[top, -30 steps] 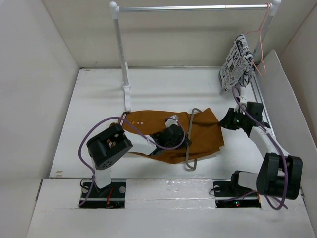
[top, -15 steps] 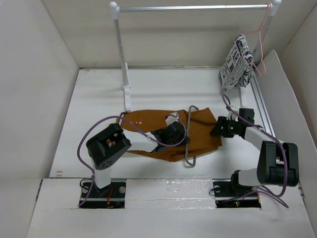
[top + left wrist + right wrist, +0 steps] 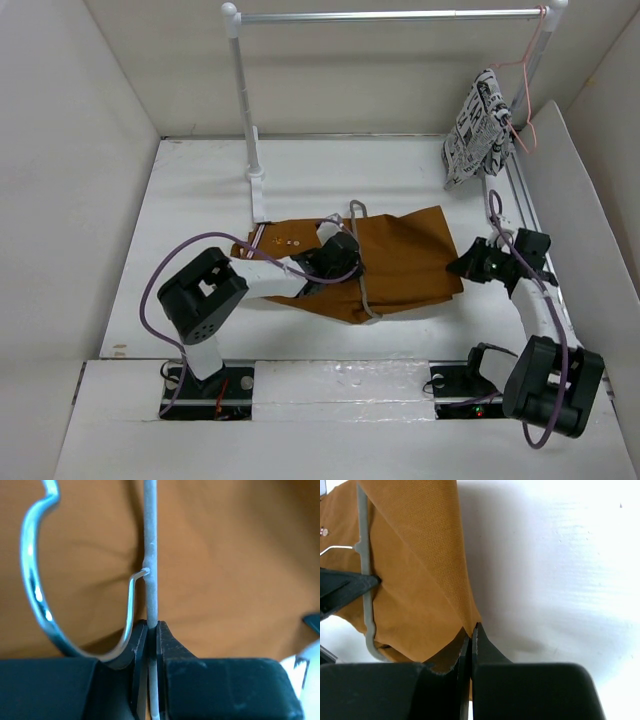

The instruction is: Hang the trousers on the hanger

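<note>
The rust-brown trousers point(image 3: 405, 260) lie spread flat in the middle of the table. The grey wire hanger point(image 3: 364, 285) lies across them, its hook pointing to the left. My left gripper point(image 3: 352, 262) is shut on the hanger's straight wire point(image 3: 150, 580), just below the shiny hook point(image 3: 31, 580). Orange cloth point(image 3: 240, 555) fills the background there. My right gripper point(image 3: 457, 270) is shut on the trousers' right edge, where a corner of cloth point(image 3: 435, 570) runs into the jaws point(image 3: 471, 636). The hanger point(image 3: 364, 575) shows at the left of that view.
A white clothes rack stands at the back, with its post point(image 3: 243, 110) and top bar point(image 3: 390, 16). A black-and-white patterned cloth point(image 3: 480, 125) hangs from a pink hanger point(image 3: 527, 80) at its right end. White walls enclose the table point(image 3: 200, 200).
The left gripper has carried the hanger left and farther back over the trousers. The right gripper reached in, closed on the trousers' right edge and drew it rightward.
</note>
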Tool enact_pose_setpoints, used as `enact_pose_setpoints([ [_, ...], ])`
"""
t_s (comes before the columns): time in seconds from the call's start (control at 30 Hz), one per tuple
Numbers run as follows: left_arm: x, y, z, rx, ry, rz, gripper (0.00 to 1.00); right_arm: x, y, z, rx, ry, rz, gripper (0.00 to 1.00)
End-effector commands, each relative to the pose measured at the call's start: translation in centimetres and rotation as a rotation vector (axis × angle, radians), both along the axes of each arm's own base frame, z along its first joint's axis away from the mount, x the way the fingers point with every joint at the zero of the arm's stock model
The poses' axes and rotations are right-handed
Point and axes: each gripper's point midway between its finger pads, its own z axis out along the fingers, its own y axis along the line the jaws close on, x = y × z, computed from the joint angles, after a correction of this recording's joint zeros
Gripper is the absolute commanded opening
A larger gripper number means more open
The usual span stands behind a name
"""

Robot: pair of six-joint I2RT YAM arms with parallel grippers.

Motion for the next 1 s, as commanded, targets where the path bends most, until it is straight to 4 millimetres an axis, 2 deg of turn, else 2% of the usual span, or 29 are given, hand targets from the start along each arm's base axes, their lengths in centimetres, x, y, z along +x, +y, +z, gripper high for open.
enact_pose_setpoints([
  [0.0,1.4,4.8,-0.6,0.130,-0.023,0.095,0.00,0.1,-1.8,2.1,-0.035,-0.030,-0.070,0.00],
  [0.17,0.3,6.1,-0.7,0.162,-0.028,0.060,0.00,0.5,-2.6,1.8,-0.021,-0.025,-0.122,0.00],
  [0.23,-0.3,6.4,-0.9,0.171,-0.026,0.031,0.00,1.6,-3.4,2.0,-0.018,-0.029,-0.137,0.00],
  [0.33,-1.8,5.0,-0.7,0.206,-0.032,-0.074,0.00,4.0,-4.1,3.0,-0.003,-0.066,-0.164,0.00],
  [0.4,-3.0,4.1,-1.4,0.264,-0.034,-0.139,0.00,5.6,-4.2,3.6,-0.002,-0.089,-0.169,0.00],
  [0.43,-2.8,4.2,-1.5,0.287,-0.027,-0.137,0.00,6.1,-4.1,3.2,0.001,-0.070,-0.165,0.00],
  [0.47,-3.2,4.4,-2.2,0.316,-0.014,-0.141,0.00,7.0,-4.4,4.2,0.003,-0.093,-0.170,0.00],
  [0.57,-3.5,5.2,-2.9,0.366,0.014,-0.132,0.00,8.2,-5.0,5.5,-0.023,-0.113,-0.189,0.00],
  [0.77,-3.7,6.5,-2.5,0.418,0.014,-0.136,0.00,8.8,-6.0,6.2,-0.063,-0.120,-0.227,0.00],
  [0.83,-4.0,6.8,-2.5,0.428,0.030,-0.132,0.00,8.8,-5.7,5.8,-0.045,-0.106,-0.221,0.00],
  [0.97,-3.8,6.2,-1.7,0.389,0.028,-0.112,0.00,8.2,-5.4,4.6,-0.063,-0.090,-0.232,0.00],
])
